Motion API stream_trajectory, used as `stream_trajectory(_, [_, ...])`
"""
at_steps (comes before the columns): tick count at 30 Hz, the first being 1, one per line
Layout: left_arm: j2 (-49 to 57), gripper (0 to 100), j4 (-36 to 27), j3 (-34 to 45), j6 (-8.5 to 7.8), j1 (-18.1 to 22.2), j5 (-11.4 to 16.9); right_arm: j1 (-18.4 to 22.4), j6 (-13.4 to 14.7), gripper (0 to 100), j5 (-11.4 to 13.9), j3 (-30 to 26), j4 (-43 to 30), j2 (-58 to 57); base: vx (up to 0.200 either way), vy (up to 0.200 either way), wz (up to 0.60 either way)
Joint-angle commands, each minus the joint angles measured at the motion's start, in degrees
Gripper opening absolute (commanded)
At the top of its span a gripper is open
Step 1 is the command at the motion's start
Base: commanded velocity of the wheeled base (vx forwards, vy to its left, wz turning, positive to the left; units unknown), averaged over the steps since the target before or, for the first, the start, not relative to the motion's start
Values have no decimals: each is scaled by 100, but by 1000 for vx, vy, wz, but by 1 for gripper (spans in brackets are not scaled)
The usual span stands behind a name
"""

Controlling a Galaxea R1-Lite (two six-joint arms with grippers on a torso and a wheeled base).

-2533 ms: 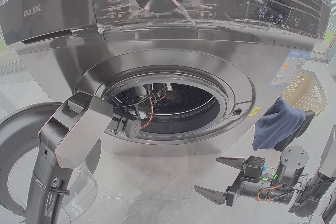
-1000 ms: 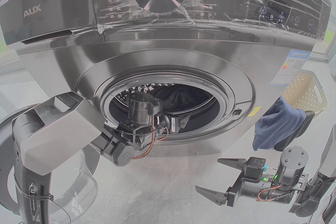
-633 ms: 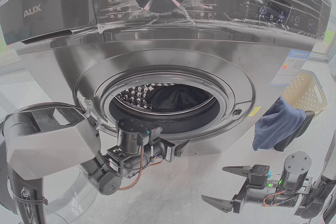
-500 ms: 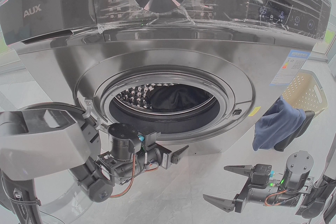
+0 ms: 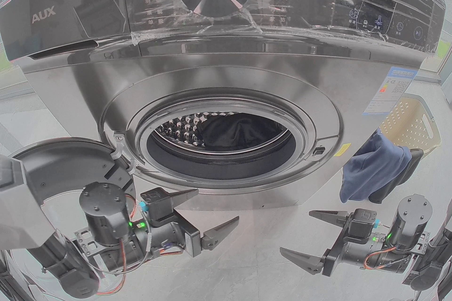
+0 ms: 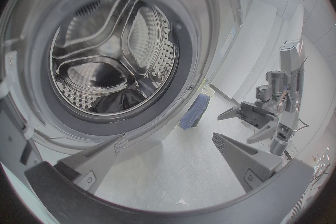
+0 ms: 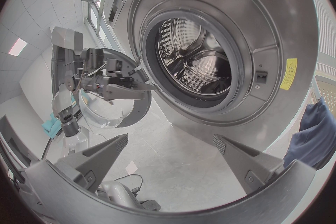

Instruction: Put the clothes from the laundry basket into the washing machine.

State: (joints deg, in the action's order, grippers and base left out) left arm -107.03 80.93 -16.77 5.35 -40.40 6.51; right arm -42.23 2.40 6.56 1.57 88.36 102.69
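Left gripper [image 5: 216, 205] low before open round door [image 5: 61, 161], jaws spread, empty. Right gripper [image 5: 296, 231] low on my right, jaws likewise released, nothing held. Beyond it, blue soft cloth [image 5: 372, 168] hangs at near edge of cream perforated plastic laundry basket [image 5: 416, 121], beside silver front-loading washing machine [image 5: 226, 62]. I judge cloth light, limp, apt to snag on rim; I'd pinch bunched upper fold. Farthest, black garment [image 5: 235, 130] lies inside perforated steel drum [image 5: 181, 128].
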Motion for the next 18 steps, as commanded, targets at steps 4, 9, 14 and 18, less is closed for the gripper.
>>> stream_trajectory(4, [877, 100, 274, 667, 10, -91, -71, 303, 24, 100, -243, 54, -3, -426, 0, 0, 0])
stream_trajectory(9, [1194, 100, 485, 992, 1, -91, -106, 496, 85, 100, -339, 54, -3, -575, 0, 0, 0])
stream_trajectory(14, [1492, 100, 687, 1308, -17, -82, -502, 646, 111, 100, -629, 80, -12, -812, -120, 0, 0])
stream_trajectory(18, [1800, 100, 722, 1449, -34, -29, -598, 857, 182, 100, -744, 62, -47, -997, -200, 0, 0])
